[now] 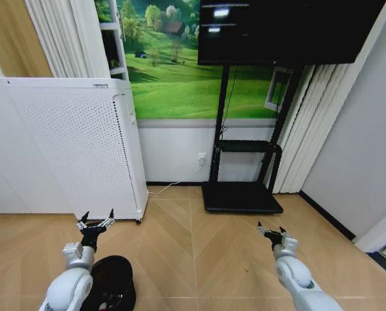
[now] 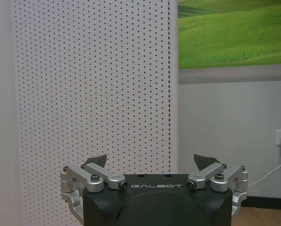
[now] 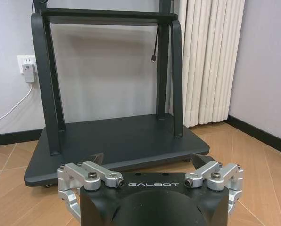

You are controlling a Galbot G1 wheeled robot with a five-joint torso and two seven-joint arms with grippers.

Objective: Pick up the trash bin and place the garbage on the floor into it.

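The trash bin (image 1: 113, 282), a small round black mesh basket, stands on the wooden floor at the lower left of the head view, partly behind my left arm. My left gripper (image 1: 96, 221) hovers open just above and beyond the bin, pointing at the white perforated appliance (image 1: 83, 146). In the left wrist view the left gripper (image 2: 151, 163) has its fingers spread wide with nothing between them. My right gripper (image 1: 271, 230) is held out over the bare floor at the right, open and holding nothing; the right wrist view shows the same gripper (image 3: 145, 159) facing the TV stand. The garbage is out of view.
The white perforated appliance (image 2: 93, 84) stands against the left wall, close ahead of the left gripper. A black TV stand (image 1: 241, 194) with a flat base (image 3: 121, 141) sits ahead at centre. A cable runs from a wall socket (image 1: 201, 158). Wooden floor (image 1: 193, 246) lies between the arms.
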